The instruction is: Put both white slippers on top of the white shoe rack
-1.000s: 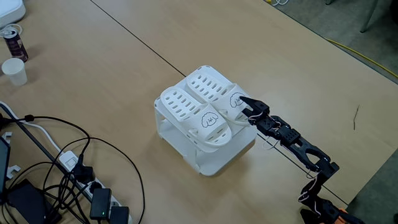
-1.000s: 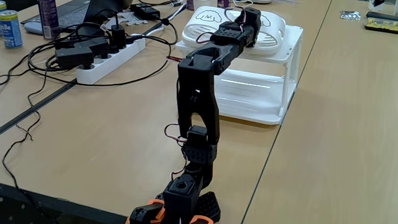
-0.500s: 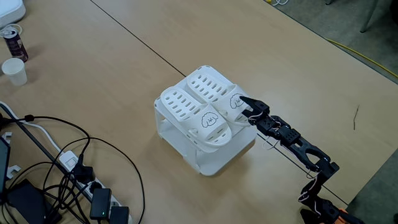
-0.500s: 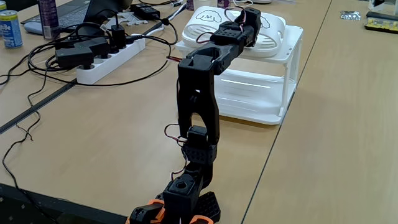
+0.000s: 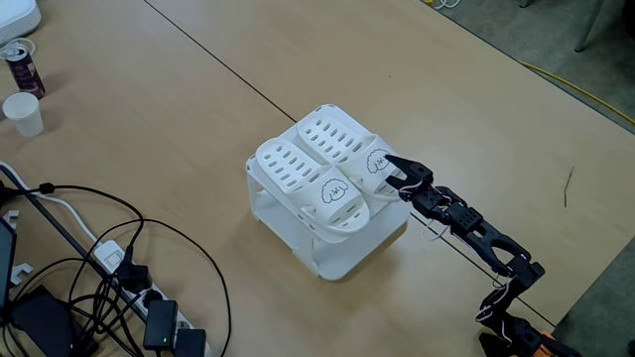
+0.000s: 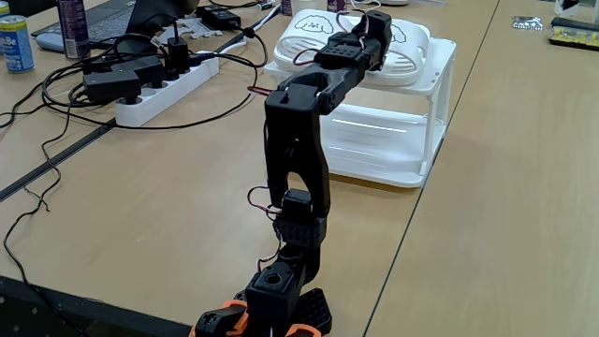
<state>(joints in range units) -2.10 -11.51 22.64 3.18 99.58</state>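
Two black fingers of the gripper (image 5: 394, 171) reach over the near edge of the white shoe rack (image 5: 332, 256), their tips spread a little apart at the strap end of one of the white slippers (image 5: 347, 149); whether a fingertip actually touches that strap cannot be told from a fixed view looking down, and nothing is held between them. In a fixed view from behind the arm, the gripper (image 6: 374, 21) sits in front of the slippers and hides how its jaws stand. The white slippers (image 6: 401, 39) lie side by side on the flat top of the rack, touching along their long edges, both with their cartoon-face straps toward the arm and their rows of oval holes pointing away from it. The white shoe rack (image 6: 393, 140) stands on the tan table (image 5: 179, 109), its two tiers open at the sides. From the gripper the black arm (image 5: 474, 233) stretches back down toward the lower right corner of the view from above, and in the view from behind the arm (image 6: 299, 159) rises from an orange and black base at the table's near edge. Well apart from the rack, a white power strip (image 6: 154, 94) with black cables lies on the table, and a white cup (image 5: 23, 113) stands beside a dark can (image 5: 20, 65) at the far left.
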